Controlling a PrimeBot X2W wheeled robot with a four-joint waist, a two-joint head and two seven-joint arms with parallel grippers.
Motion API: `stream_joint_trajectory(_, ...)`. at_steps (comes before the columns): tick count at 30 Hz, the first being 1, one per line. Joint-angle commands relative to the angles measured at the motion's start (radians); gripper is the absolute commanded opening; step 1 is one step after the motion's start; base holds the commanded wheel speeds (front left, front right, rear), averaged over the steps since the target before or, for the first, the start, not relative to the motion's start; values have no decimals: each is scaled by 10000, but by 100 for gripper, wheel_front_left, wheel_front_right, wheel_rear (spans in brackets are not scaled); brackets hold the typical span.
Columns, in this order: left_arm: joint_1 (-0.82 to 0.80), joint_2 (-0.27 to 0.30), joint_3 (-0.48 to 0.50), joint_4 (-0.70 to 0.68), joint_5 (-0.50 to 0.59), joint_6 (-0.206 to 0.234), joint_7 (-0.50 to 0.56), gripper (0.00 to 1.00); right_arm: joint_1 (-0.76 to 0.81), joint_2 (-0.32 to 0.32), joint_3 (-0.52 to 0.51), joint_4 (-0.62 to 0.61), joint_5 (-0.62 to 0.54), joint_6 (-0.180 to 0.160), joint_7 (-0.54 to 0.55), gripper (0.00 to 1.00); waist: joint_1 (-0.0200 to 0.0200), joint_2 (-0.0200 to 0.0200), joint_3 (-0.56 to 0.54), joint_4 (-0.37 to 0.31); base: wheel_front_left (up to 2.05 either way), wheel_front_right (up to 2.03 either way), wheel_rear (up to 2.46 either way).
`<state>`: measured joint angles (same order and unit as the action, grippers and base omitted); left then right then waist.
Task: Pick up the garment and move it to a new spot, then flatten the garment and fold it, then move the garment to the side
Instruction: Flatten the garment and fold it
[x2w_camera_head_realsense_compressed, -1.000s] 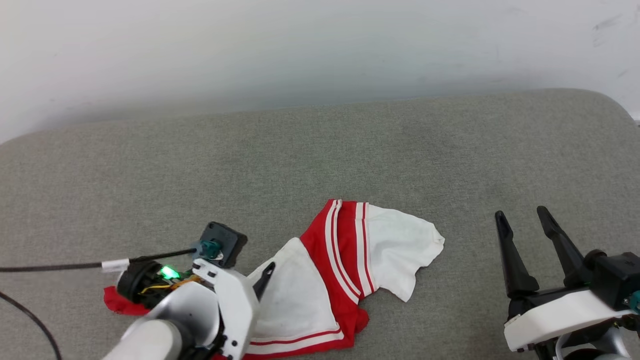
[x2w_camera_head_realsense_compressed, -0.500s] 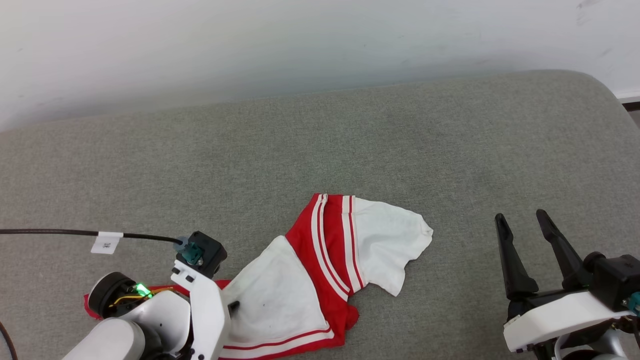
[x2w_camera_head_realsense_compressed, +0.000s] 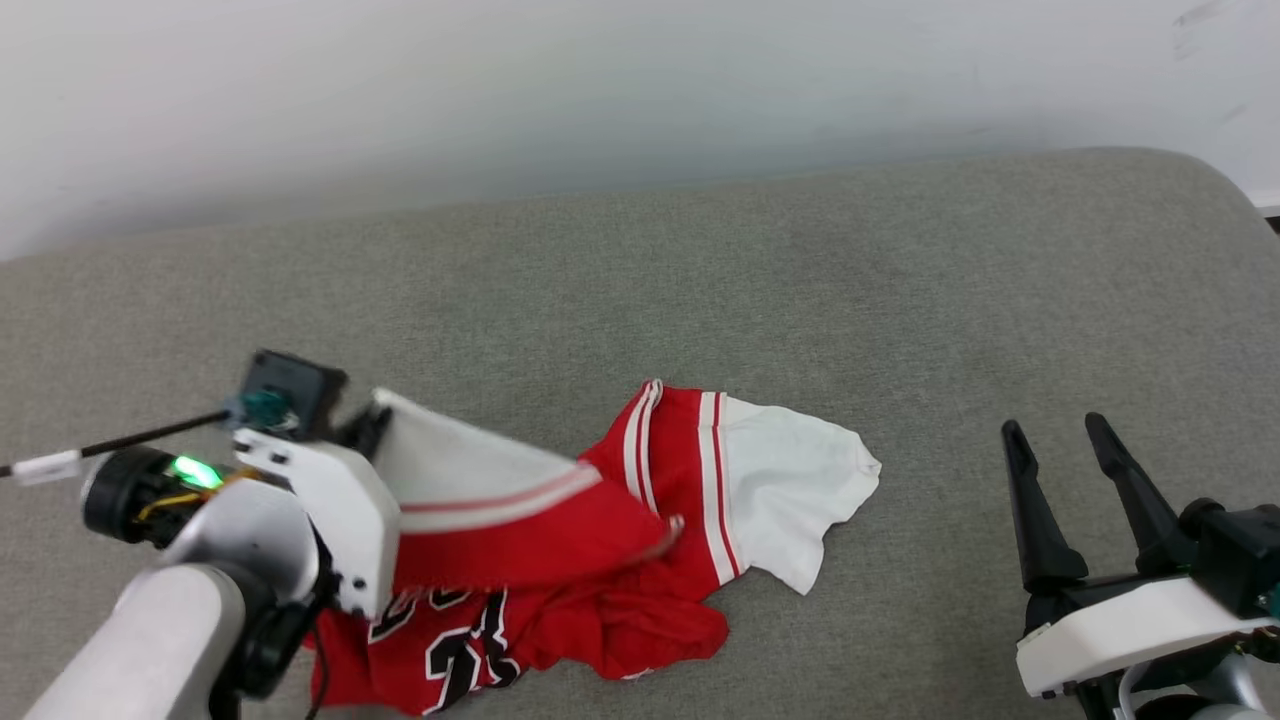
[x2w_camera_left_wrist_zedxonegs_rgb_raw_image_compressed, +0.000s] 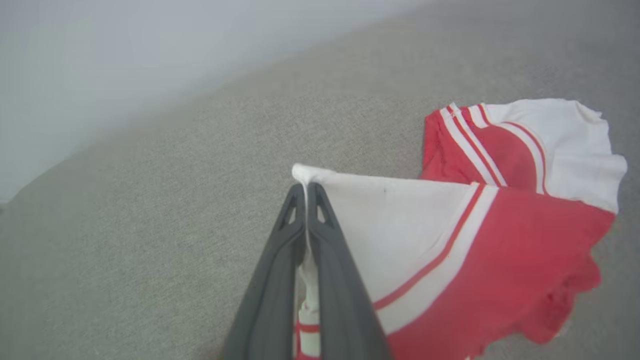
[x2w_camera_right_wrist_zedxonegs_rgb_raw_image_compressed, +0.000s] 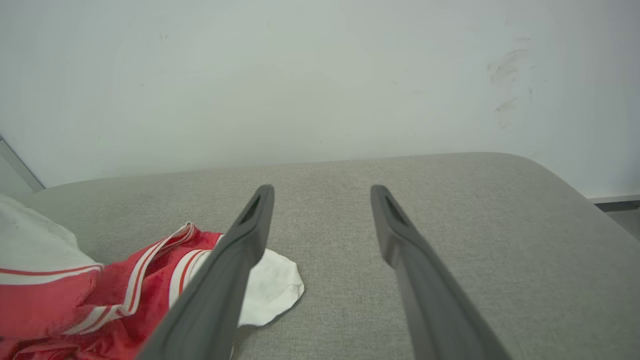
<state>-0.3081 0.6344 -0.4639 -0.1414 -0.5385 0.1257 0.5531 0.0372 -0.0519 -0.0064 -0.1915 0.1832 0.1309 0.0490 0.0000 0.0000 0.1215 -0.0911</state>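
Note:
The garment (x2w_camera_head_realsense_compressed: 600, 560) is a red jersey with white-striped trim, lying crumpled on the grey cushion. Black white-outlined lettering shows near its front edge, and a white short sleeve lies to the right. My left gripper (x2w_camera_head_realsense_compressed: 365, 425) is shut on a white corner of the garment and holds it raised at the left, so the fabric stretches up from the pile. In the left wrist view the left gripper (x2w_camera_left_wrist_zedxonegs_rgb_raw_image_compressed: 306, 189) pinches that white edge of the garment (x2w_camera_left_wrist_zedxonegs_rgb_raw_image_compressed: 450, 240). My right gripper (x2w_camera_head_realsense_compressed: 1055, 428) stands open to the right, apart from the cloth. In the right wrist view the right gripper (x2w_camera_right_wrist_zedxonegs_rgb_raw_image_compressed: 322, 190) is open, with the garment (x2w_camera_right_wrist_zedxonegs_rgb_raw_image_compressed: 125, 290) at lower left.
A wide grey cushion (x2w_camera_head_realsense_compressed: 700, 290) runs back to a white wall (x2w_camera_head_realsense_compressed: 600, 90), and its rounded right end (x2w_camera_head_realsense_compressed: 1230, 200) drops off. A black cable (x2w_camera_head_realsense_compressed: 120, 440) with a white tag trails left from my left wrist.
My left gripper has shut on the garment's white edge and lifted it up and to the left, turning the fabric so the lettering shows. The right gripper has stayed put.

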Motion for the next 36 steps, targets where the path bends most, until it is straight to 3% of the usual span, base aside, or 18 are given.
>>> stream_joint_trajectory(1, -160, -184, 315, 360, 215, 391, -615, 0, -70, 26, -24, -86, -81, -3, 35, 100, 0, 0, 115, 72, 0, 0, 0)
stream_joint_trajectory(11, 551, -533, 2060, 2698, -161, 1668, -2872, 0, -329, 25, -52, -238, -30, -3, 82, 100, 0, 0, 787, -49, 0, 0, 0)
stream_joint_trajectory(15, 968, -852, 2579, 3977, -750, 1621, -3505, 0, -424, 25, -31, -187, -4, -3, 30, 100, 0, 0, 1112, -132, 0, 0, 0)
stream_joint_trajectory(18, 1104, -1215, 2527, 4754, -1177, 1290, -3485, 0, -499, 25, -79, -135, 17, -3, -9, 100, 0, 0, 1245, -150, 0, 0, 0)
stream_joint_trajectory(19, 1119, -1348, 2459, 4989, -1308, 1154, -3404, 8, -525, 25, -84, -126, 28, -3, -18, 100, 0, 0, 1269, -143, 0, 0, 0)
stream_joint_trajectory(20, 1108, -1498, 2405, 5133, -1387, 1059, -3440, 86, -548, 25, -112, -107, 34, -3, -24, 100, 0, 0, 1285, -130, 0, 0, 0)
stream_joint_trajectory(21, 1044, -1587, 2390, 5240, -1384, 1010, -3597, 100, -577, 25, -141, -94, 37, -3, -21, 100, 0, 0, 1288, -112, 0, 0, 0)
stream_joint_trajectory(28, 810, -1827, 2506, 5010, -945, 1027, -5385, 100, -502, 24, -216, 77, -50, -3, 64, 100, 0, 0, 825, 26, 0, 0, 0)
stream_joint_trajectory(36, 1253, -2303, 2101, 3613, -243, 1221, -7036, 100, -184, 24, -147, 143, -115, -3, 191, 100, 0, 0, -51, 218, 0, 0, 0)
